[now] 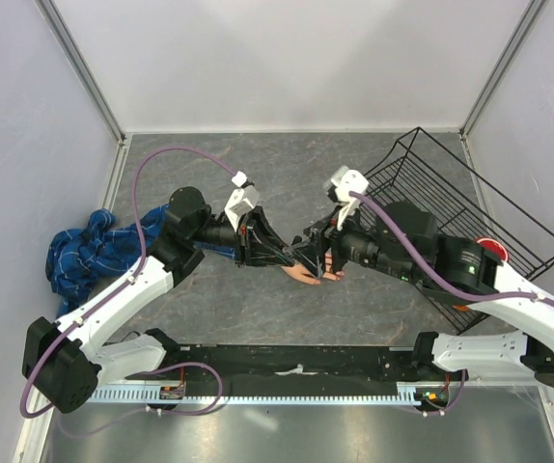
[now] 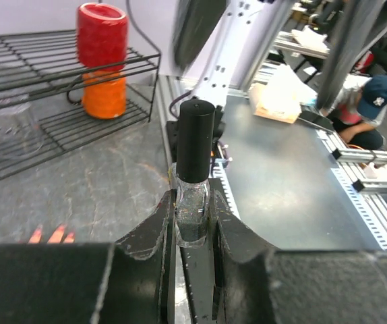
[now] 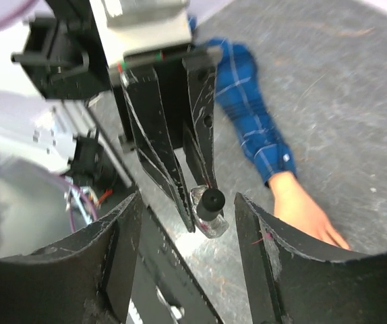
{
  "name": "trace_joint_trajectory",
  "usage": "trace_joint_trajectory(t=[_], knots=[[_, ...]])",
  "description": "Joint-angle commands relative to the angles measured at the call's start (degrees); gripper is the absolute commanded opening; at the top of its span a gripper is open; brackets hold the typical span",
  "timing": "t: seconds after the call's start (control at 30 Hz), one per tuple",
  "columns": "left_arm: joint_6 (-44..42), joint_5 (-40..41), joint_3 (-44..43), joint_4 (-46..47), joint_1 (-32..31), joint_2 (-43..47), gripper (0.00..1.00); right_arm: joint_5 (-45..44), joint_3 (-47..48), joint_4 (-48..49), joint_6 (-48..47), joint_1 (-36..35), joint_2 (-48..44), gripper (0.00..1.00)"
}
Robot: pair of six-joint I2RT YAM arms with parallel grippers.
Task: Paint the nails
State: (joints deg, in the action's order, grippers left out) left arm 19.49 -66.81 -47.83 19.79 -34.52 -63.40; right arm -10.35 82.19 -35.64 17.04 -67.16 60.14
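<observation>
- My left gripper is clamped tight on the glass body of a small nail polish bottle. The bottle stands upright, its black cap on and rising above the jaws.
- My right gripper is spread wide and holds nothing. In its own wrist view the cap shows between its fingers, clear of both.
- The mannequin hand lies flat on the grey table, just beside where the two grippers meet.
- The nails sit at its fingertips, which point toward my right arm. I see only pinkish-orange tips, too small to judge any paint.
- The blue plaid sleeve trails off left and bunches by the wall.
- A black wire basket at far right holds a red cup above an orange cup.
</observation>
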Motion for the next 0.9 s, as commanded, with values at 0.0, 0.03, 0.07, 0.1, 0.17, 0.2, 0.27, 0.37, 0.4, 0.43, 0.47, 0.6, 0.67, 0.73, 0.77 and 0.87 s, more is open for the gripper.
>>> trace_joint_trajectory(t=[0.0,0.03,0.07,0.1,0.17,0.2,0.27,0.37,0.4,0.43,0.47,0.6,0.67,0.73,0.77,0.87], knots=[[4.0,-4.6,-1.0,5.6,-0.1,0.0,0.02,10.1,-1.0,0.4,-2.0,2.4,1.8,0.62],[4.0,-4.6,-1.1,5.6,-0.1,0.0,0.02,10.1,-1.1,0.5,-2.3,2.6,2.0,0.60],[4.2,-4.6,-1.1,5.6,-0.1,-0.1,0.02,11.5,-1.1,0.5,-2.4,2.9,2.2,0.58],[4.2,-4.6,-1.1,5.6,-0.1,-0.1,0.02,11.8,-1.0,0.5,-2.6,3.3,2.4,0.54],[4.2,-4.6,-1.1,5.6,-0.1,0.0,0.02,11.9,-1.2,0.6,-2.8,3.7,2.4,0.51],[4.2,-4.5,-1.1,5.6,-0.1,0.0,0.02,12.0,-1.4,0.6,-3.0,4.0,2.5,0.47],[4.2,-4.3,-1.1,5.6,-0.1,0.1,0.02,12.0,-1.9,0.6,-3.1,4.1,2.8,0.40],[3.7,-2.4,-0.9,5.2,-0.1,0.6,0.02,11.8,-2.7,0.6,-3.0,4.3,3.3,0.18],[3.2,-1.7,-0.9,4.6,-0.1,0.9,0.02,11.4,-2.8,0.7,-3.1,4.3,3.6,0.12],[1.6,-0.7,-1.2,3.5,-0.1,1.3,0.02,11.0,-2.8,0.6,-2.8,4.2,3.8,0.06],[0.4,2.4,-1.4,0.5,-0.1,1.7,0.02,10.6,-2.8,0.6,-2.5,4.3,4.3,0.00],[-9.7,16.8,-2.7,-10.6,-0.1,4.2,0.02,5.8,-2.2,0.4,3.7,3.7,7.3,0.00],[-12.1,28.9,-3.0,-14.0,-0.1,5.9,0.02,-7.3,-0.9,-1.0,10.9,0.4,10.2,0.00],[-14.7,35.7,-2.9,-17.0,-0.1,7.1,0.02,-29.5,1.9,-3.4,18.4,-8.3,12.6,0.00],[-15.1,40.1,-2.7,-17.3,-0.1,7.9,0.02,-33.7,2.5,-4.5,22.7,-11.0,15.2,0.00],[-15.4,41.1,-2.1,-17.0,-0.1,8.6,0.02,-44.1,4.0,-2.9,29.9,-17.6,19.8,0.00]])
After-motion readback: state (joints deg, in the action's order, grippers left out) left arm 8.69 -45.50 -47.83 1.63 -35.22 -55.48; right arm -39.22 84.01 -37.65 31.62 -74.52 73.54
